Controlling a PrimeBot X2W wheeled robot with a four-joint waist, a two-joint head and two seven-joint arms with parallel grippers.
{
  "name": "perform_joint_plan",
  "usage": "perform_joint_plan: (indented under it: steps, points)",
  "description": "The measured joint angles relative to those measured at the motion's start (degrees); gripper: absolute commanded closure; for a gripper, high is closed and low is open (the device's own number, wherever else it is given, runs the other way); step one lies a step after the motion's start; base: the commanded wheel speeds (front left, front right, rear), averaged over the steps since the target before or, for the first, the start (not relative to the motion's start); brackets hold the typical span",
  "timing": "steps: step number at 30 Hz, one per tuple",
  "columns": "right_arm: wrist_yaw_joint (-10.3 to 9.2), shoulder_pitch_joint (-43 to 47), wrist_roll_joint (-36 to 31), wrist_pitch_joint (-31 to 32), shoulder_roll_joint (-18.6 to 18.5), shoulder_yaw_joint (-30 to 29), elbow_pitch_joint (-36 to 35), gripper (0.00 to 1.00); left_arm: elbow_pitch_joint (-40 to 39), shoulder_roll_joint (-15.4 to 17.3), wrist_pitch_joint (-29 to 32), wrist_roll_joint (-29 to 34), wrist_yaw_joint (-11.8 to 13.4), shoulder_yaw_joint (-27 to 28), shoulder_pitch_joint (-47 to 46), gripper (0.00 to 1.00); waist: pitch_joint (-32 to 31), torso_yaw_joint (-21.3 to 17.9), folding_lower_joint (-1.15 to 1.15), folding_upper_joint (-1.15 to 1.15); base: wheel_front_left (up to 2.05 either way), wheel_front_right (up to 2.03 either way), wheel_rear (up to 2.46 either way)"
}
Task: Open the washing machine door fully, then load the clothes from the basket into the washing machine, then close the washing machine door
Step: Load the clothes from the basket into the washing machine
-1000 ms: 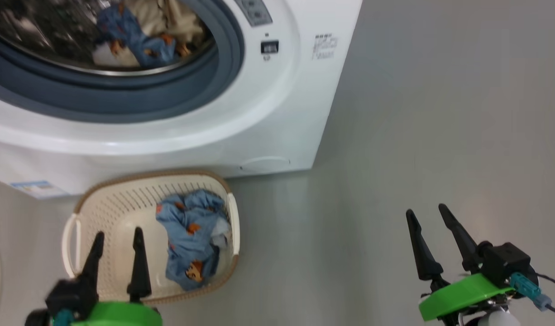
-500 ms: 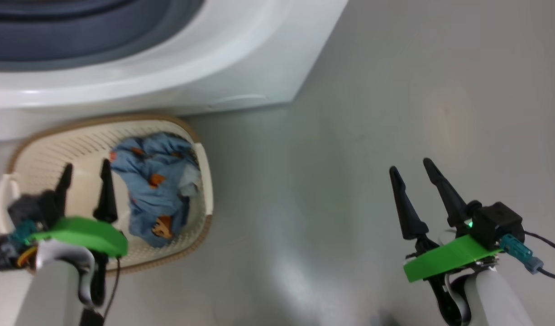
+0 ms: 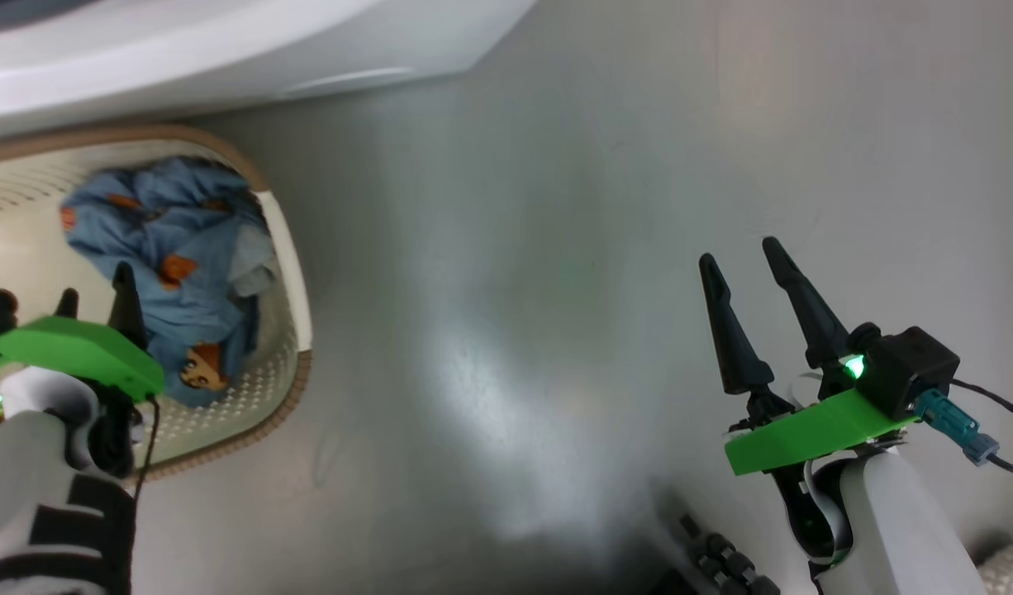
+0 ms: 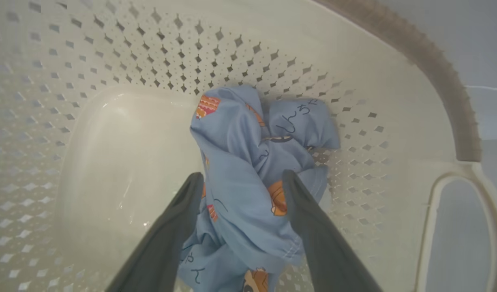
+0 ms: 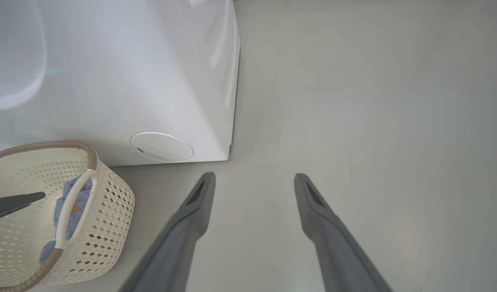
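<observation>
The cream basket (image 3: 285, 248) with its brown rim stands on the floor against the white washing machine (image 3: 225, 49). One light blue garment (image 3: 184, 248) with orange prints lies crumpled in it. My left gripper (image 3: 97, 297) is open above the blue garment (image 4: 248, 154), coming down toward it. My right gripper (image 3: 738, 252) hangs open and empty over bare floor to the right. In the right wrist view the right gripper (image 5: 253, 176) points at the floor beside the machine (image 5: 151, 81) and the basket (image 5: 106, 202). The door is out of view.
Smooth grey floor (image 3: 515, 289) stretches to the right of the machine. A round cover (image 5: 162, 147) sits low on the machine's front. A dark part of the robot's base (image 3: 721, 566) shows at the bottom edge.
The head camera has tilted down, so the drum mouth left the picture. My left gripper has come down over the basket and is still above the blue garment. The right gripper stays open.
</observation>
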Motion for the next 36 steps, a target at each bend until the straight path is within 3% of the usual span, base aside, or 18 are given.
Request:
perform_joint_plan:
  steps: [11, 17, 23, 25, 26, 27, 36]
  points:
    - [0.00, -1.2, 0.8, 0.0, 0.1, 1.4, -0.3, 0.00, 2.1, 1.1, 6.4, -8.6, -0.2, -6.3, -3.2, 0.00, 5.6, -1.8, 0.00, 0.00, 0.00, 0.00, 0.00]
    - [0.00, -1.5, 0.9, 0.0, 0.1, 2.4, -0.5, 0.00, 2.4, 4.1, 7.0, -11.4, -0.2, -8.0, -4.2, 0.00, 7.4, -2.5, 0.00, 0.00, 0.00, 0.00, 0.00]
    - [0.00, -1.6, 1.2, 0.0, 0.2, 2.5, -0.5, 0.00, 2.2, 4.3, 8.6, -14.4, -0.2, -10.8, -7.5, 0.00, 9.1, -3.6, 0.00, 0.00, 0.00, 0.00, 0.00]
    - [0.00, -1.6, 1.2, 0.0, 0.2, 2.5, -0.5, 0.00, 2.4, 4.5, 9.1, -14.7, -0.2, -11.9, -7.8, 0.30, 9.3, -3.8, 0.00, 0.00, 0.00, 0.00, 0.00]
    - [0.00, -1.6, 1.2, 0.0, 0.2, 2.5, -0.5, 0.00, 2.5, 4.6, 9.0, -14.8, -0.2, -12.5, -8.0, 0.62, 9.4, -3.9, 0.00, 0.00, 0.00, 0.00, 0.00]
    - [0.00, -1.6, 1.2, 0.0, 0.2, 2.5, -0.5, 0.00, 2.8, 4.8, 9.0, -14.8, -0.2, -12.9, -8.2, 1.00, 9.4, -3.9, 0.00, 0.00, 0.00, 0.00, 0.00]
    - [0.00, -2.3, 1.1, 0.0, 0.2, 1.8, -0.5, 0.00, 5.1, 5.1, 3.2, -15.8, -0.2, -15.6, -8.7, 1.00, 7.0, -3.1, 0.00, 0.00, 0.00, 0.00, 0.00]
